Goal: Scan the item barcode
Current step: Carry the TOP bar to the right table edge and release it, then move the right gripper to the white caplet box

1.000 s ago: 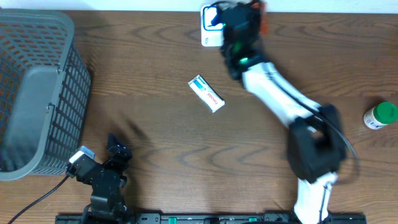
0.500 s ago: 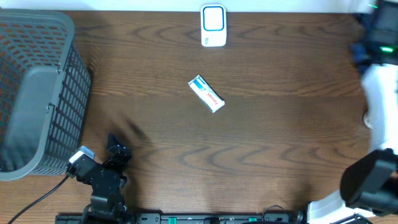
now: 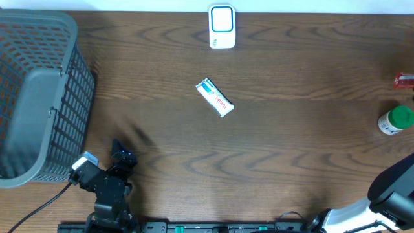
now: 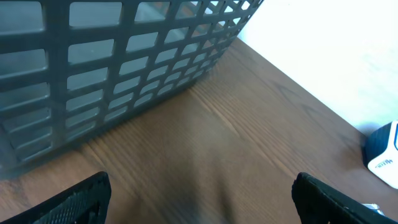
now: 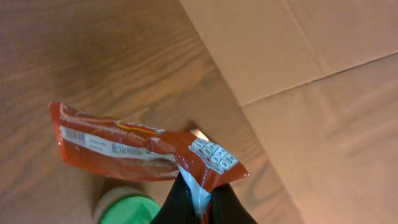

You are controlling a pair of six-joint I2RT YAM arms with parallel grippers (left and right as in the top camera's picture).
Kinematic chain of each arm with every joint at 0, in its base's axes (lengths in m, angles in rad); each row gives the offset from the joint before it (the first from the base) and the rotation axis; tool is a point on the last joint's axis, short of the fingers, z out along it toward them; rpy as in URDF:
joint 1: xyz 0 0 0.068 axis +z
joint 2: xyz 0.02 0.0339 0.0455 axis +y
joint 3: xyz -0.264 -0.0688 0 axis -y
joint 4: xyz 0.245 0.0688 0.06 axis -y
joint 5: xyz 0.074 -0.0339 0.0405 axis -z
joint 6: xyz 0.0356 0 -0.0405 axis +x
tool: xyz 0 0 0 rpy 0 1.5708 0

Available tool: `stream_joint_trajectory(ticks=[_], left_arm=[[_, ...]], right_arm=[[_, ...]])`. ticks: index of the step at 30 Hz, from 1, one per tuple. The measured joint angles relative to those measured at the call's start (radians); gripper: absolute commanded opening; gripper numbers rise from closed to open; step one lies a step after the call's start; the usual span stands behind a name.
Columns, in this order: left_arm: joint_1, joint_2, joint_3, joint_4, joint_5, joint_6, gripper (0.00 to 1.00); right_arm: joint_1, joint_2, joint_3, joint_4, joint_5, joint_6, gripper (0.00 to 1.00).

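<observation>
In the right wrist view my right gripper (image 5: 200, 193) is shut on a corner of the red snack packet (image 5: 143, 152), which hangs above the table with its white barcode label (image 5: 78, 137) facing the camera. From overhead only the packet's tip (image 3: 404, 81) shows at the right edge, and the gripper itself is out of frame there. The white and blue scanner (image 3: 222, 26) stands at the back centre, far left of the packet. My left gripper (image 4: 199, 202) rests low at the front left, wide open with nothing between its fingers.
A grey mesh basket (image 3: 39, 90) fills the left side, close to the left gripper. A small white and blue box (image 3: 215, 97) lies mid-table. A green-capped bottle (image 3: 396, 120) stands under the packet. Cardboard (image 5: 298, 74) lies past the table's right edge.
My right arm has swung from the scanner at the back to the table's right edge, carrying the red packet. The left arm has not moved.
</observation>
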Motion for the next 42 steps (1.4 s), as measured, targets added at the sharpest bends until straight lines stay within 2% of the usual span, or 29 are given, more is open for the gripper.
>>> stream_joint_trajectory(ticks=[11, 18, 21, 30, 31, 34, 35, 38, 40, 42], left_arm=[[0.000, 0.000, 0.000, 0.000, 0.000, 0.000, 0.93], [0.000, 0.000, 0.000, 0.000, 0.000, 0.000, 0.93], [0.000, 0.000, 0.000, 0.000, 0.000, 0.000, 0.93], [0.000, 0.000, 0.000, 0.000, 0.000, 0.000, 0.93], [0.000, 0.000, 0.000, 0.000, 0.000, 0.000, 0.93], [0.000, 0.000, 0.000, 0.000, 0.000, 0.000, 0.93], [0.000, 0.000, 0.000, 0.000, 0.000, 0.000, 0.93], [0.000, 0.000, 0.000, 0.000, 0.000, 0.000, 0.93], [0.000, 0.000, 0.000, 0.000, 0.000, 0.000, 0.93], [0.000, 0.000, 0.000, 0.000, 0.000, 0.000, 0.93]], right_arm=[[-0.063, 0.083, -0.197, 0.262, -0.026, 0.078, 0.01], [-0.097, 0.183, -0.211, 0.291, -0.076, 0.135, 0.02], [-0.097, 0.206, -0.211, 0.307, -0.080, 0.152, 0.17], [-0.096, 0.209, -0.212, 0.307, -0.094, 0.164, 0.34], [-0.096, 0.208, -0.212, 0.306, -0.092, 0.164, 0.38], [-0.096, 0.193, -0.212, 0.296, -0.092, 0.169, 0.70], [-0.096, 0.180, -0.214, 0.293, -0.093, 0.172, 0.76], [-0.095, 0.115, -0.218, 0.290, -0.095, 0.187, 0.84], [-0.093, 0.050, -0.221, 0.293, -0.107, 0.200, 0.99], [-0.087, -0.055, -0.221, 0.298, -0.161, 0.251, 0.99]])
